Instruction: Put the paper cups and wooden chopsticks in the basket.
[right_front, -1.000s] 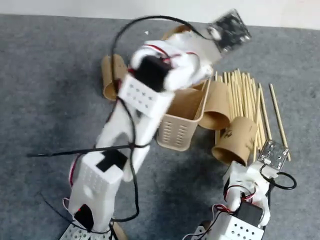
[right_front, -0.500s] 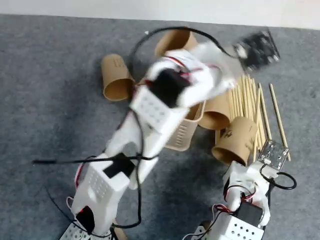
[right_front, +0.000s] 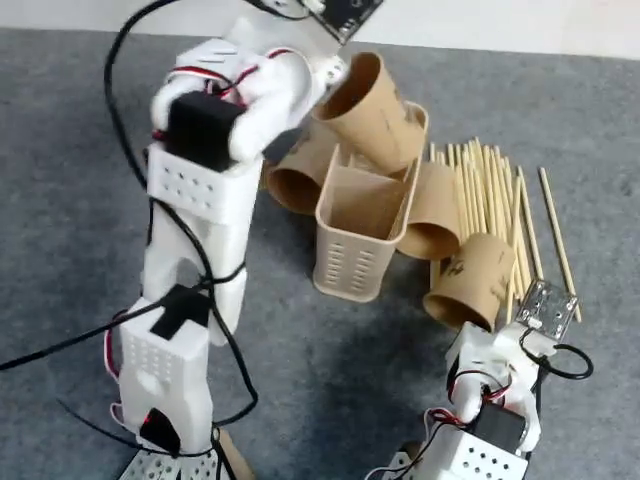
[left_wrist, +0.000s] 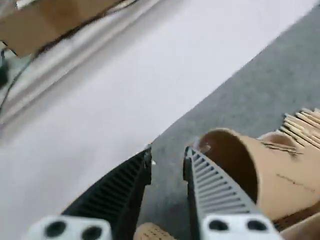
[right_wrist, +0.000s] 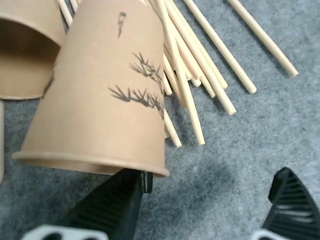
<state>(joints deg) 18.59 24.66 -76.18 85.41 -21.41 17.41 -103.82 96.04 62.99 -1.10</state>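
Left gripper, jaws barely parted and empty, is just beside a cup tilted on the basket rim. Unheld, the cup may roll off outside. Right gripper gapes wide, empty, beside a second cup lying on chopsticks.

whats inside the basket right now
The near part of the basket shows bare inner walls and no chopsticks. One paper cup leans tilted over its far end and covers that part, so whatever lies under it cannot be seen.
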